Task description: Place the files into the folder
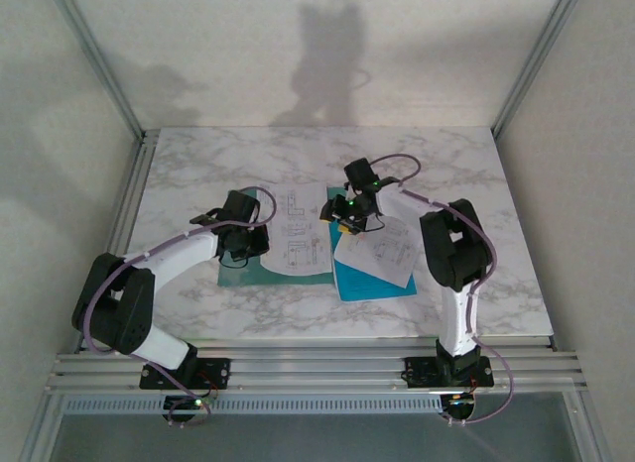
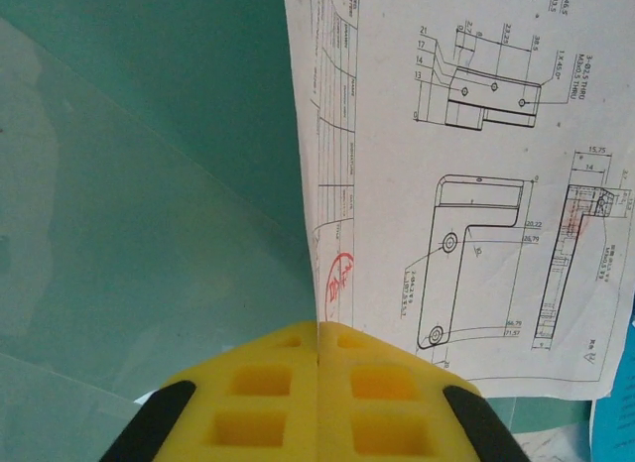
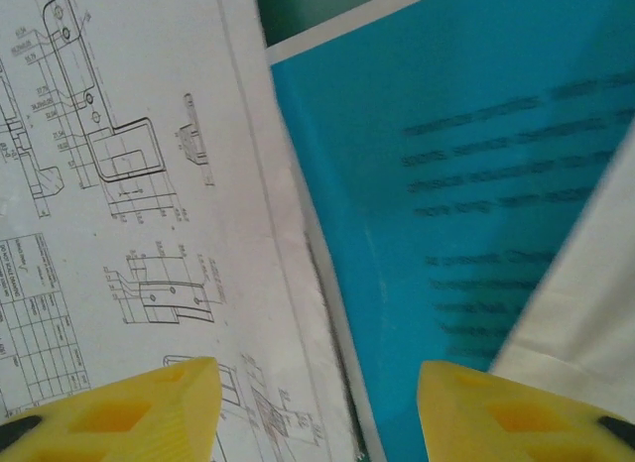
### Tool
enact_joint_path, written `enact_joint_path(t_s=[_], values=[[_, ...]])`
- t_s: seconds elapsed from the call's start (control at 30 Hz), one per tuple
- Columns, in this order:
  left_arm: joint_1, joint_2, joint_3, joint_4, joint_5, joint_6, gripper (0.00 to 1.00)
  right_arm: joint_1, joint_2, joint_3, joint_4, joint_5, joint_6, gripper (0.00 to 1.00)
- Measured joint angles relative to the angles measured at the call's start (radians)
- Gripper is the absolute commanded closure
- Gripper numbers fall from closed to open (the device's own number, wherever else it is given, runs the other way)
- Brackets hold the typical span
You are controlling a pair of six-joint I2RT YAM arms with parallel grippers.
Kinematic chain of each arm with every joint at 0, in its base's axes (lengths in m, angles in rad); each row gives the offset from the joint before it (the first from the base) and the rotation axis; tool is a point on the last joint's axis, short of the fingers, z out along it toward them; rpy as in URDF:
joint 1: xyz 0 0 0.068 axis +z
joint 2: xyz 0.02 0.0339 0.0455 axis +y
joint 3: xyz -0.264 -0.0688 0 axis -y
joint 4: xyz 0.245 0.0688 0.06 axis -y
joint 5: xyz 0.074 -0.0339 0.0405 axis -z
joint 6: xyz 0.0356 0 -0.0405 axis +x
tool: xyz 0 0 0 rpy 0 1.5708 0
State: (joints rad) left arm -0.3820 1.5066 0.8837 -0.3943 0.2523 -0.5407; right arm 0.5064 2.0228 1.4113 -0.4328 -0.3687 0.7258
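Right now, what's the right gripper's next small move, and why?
Probably lower the right gripper and pinch the cyan sheet's edge, to drag it toward the folder. Its jaws stand open over the seam where the white sheet meets the cyan sheet, which lies mostly beside the folder. The left gripper is shut at that white sheet's other edge.

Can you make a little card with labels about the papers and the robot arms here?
Table: white marble
Folder: dark teal, flat, left of centre
White drawing sheet: lying on the folder
Cyan sheet: right of the folder, another white sheet on top
Left end effector: shut, over the folder beside the drawing sheet's edge
Right end effector: open, above drawing sheet and cyan sheet
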Motion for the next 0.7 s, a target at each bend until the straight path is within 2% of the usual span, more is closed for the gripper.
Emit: enact_joint_path(t_s=[0.7], values=[[0.000,0.018,0.000,0.005,-0.010,0.000,1.00,0.029,0.096,0.098,-0.026,-0.019,-0.001,0.51]])
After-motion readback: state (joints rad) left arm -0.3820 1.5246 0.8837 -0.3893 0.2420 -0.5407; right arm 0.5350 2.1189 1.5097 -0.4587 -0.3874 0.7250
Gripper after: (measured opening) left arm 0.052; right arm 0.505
